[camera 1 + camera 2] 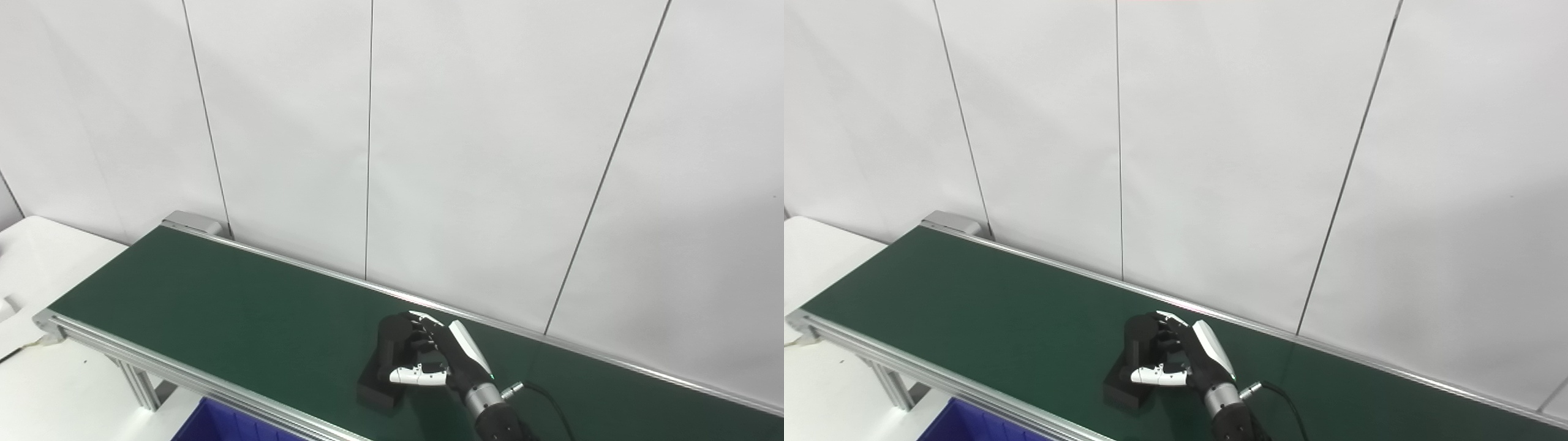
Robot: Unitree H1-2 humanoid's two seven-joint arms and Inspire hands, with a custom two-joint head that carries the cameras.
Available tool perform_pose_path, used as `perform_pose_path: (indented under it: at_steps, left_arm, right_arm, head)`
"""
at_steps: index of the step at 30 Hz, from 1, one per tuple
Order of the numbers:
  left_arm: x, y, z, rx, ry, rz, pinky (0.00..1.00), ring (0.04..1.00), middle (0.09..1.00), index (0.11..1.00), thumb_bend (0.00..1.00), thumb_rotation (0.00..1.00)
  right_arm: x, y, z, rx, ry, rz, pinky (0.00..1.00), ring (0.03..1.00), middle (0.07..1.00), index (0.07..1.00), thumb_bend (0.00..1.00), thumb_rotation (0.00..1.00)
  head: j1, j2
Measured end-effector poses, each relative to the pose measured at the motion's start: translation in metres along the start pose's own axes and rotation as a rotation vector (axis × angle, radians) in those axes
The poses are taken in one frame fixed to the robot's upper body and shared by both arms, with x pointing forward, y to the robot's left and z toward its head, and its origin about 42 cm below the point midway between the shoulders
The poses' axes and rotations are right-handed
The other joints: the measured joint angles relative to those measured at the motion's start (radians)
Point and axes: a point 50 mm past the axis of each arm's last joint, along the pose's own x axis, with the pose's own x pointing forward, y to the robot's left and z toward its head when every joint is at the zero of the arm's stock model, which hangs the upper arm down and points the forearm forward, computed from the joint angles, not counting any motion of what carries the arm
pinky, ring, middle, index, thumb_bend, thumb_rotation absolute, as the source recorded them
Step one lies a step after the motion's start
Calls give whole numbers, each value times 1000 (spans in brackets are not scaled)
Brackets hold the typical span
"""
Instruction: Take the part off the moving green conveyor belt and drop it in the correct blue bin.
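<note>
A black block-shaped part (383, 378) stands on the green conveyor belt (202, 306), near the belt's front edge. My right hand (432, 358) comes in from the bottom right and is wrapped around the part's upper section, fingers curled over its far side and the white thumb across its near face. The part's wider base (1124, 392) rests on the belt. A corner of a blue bin (220, 424) shows below the belt's front rail. My left hand is out of sight.
The belt's aluminium frame (122, 352) runs along the front, with a leg at the left. A white table (37, 380) lies left of and below the belt. White wall panels stand right behind the belt. A black cable (551, 398) trails from my right wrist.
</note>
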Motion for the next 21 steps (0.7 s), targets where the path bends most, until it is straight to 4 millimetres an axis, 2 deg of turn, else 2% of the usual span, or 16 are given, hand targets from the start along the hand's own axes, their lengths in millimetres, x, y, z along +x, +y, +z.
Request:
perform_pose_path:
  at_steps: [1,2,4,8,10,12,21]
  left_arm:
    - [0,0,1,0,-3,1,588,639,682,690,492,0]
    - [0,0,2,-5,-8,2,593,641,683,691,492,0]
    - [1,0,3,-7,-13,4,595,642,684,693,491,0]
    - [0,0,3,-7,-12,2,592,642,685,701,471,0]
    - [0,0,3,-6,-12,2,595,650,689,700,476,0]
    - [0,0,3,-6,-12,2,600,656,695,702,477,0]
    - [-2,3,5,0,-18,4,608,666,715,706,477,0]
  right_arm:
    - [0,-1,1,4,-7,-13,575,601,591,686,625,40]
    - [0,-1,1,12,-13,-33,528,488,523,595,550,13]
    - [0,0,3,32,-20,-77,507,455,506,563,528,5]
    - [-1,1,3,36,-28,-118,484,448,511,504,516,0]
    - [-2,1,3,35,-28,-126,406,463,517,498,504,0]
    - [-2,1,3,38,-30,-130,388,465,520,498,501,0]
    - [-2,0,4,43,-36,-136,376,461,522,503,499,0]
  head:
    - [-2,2]
    - [-2,2]
    - [-5,3]
    - [-8,3]
    - [-12,5]
    - [-12,5]
    - [-20,9]
